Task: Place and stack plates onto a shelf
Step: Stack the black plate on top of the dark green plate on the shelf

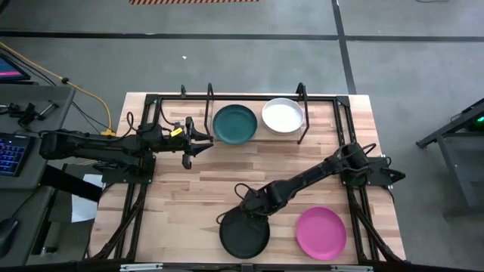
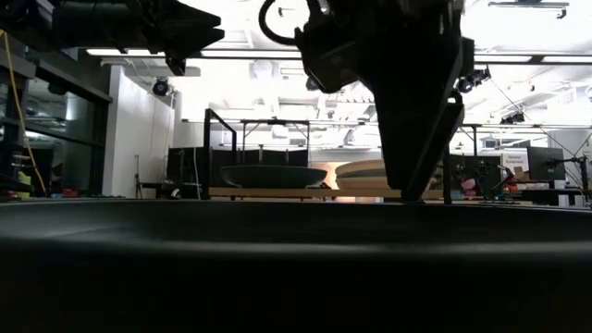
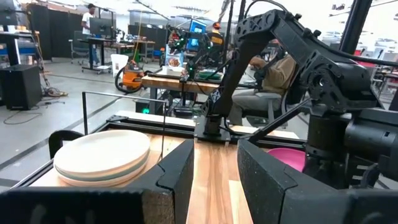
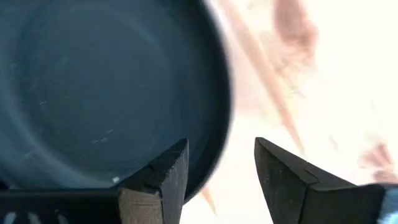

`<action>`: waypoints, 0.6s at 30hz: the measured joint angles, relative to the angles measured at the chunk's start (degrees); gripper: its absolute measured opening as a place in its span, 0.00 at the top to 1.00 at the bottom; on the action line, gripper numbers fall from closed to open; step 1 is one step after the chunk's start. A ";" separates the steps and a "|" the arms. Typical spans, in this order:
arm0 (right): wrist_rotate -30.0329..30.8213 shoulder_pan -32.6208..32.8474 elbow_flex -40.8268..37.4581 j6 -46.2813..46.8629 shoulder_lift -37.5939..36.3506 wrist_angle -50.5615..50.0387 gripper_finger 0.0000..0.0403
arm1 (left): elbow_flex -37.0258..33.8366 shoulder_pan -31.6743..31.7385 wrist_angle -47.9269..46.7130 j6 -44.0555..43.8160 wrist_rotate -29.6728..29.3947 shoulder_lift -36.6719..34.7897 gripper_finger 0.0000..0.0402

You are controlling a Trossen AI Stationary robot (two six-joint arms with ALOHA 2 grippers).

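Note:
The shelf (image 1: 302, 95) stands at the table's far side. A dark teal plate (image 1: 234, 124) lies on its left half, and a white plate (image 1: 283, 115) tops a pale stack (image 3: 102, 158) on its right half. A black plate (image 1: 244, 236) and a magenta plate (image 1: 321, 233) lie flat near the front edge. My right gripper (image 1: 243, 214) is open over the black plate's far rim (image 4: 214, 124), one finger inside the rim and one outside. My left gripper (image 1: 198, 140) is open and empty, just left of the dark teal plate. My right gripper comes down on the black plate's far rim (image 4: 217, 134) from above, with the rim between its open fingers (image 4: 168, 171). I cannot tell whether they touch it. The plate lies flat on the table.
The black tube frame (image 1: 344, 128) edges the tabletop. Bare wood (image 1: 249, 162) lies between the shelf and the two front plates. The right arm (image 1: 318, 175) slants across the table's middle. People and desks show in the room beyond the table.

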 joint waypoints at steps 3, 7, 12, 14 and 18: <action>-0.38 0.16 0.00 0.86 0.00 0.77 0.59 | 0.00 0.00 0.00 0.00 0.00 -0.01 0.72; -0.31 -0.01 0.02 1.45 1.65 1.11 0.59 | 0.00 0.00 -0.09 0.00 0.00 0.01 0.72; -2.52 0.09 0.02 -0.08 3.80 1.81 0.59 | 0.00 0.00 -0.15 -0.09 0.00 -0.01 0.72; -3.00 0.14 0.00 -1.07 4.21 1.86 0.60 | 0.00 0.00 -0.11 -0.09 0.00 0.01 0.72; -2.91 0.13 0.00 -3.94 4.13 1.94 0.73 | 0.00 0.00 -0.11 -0.09 0.34 0.00 0.72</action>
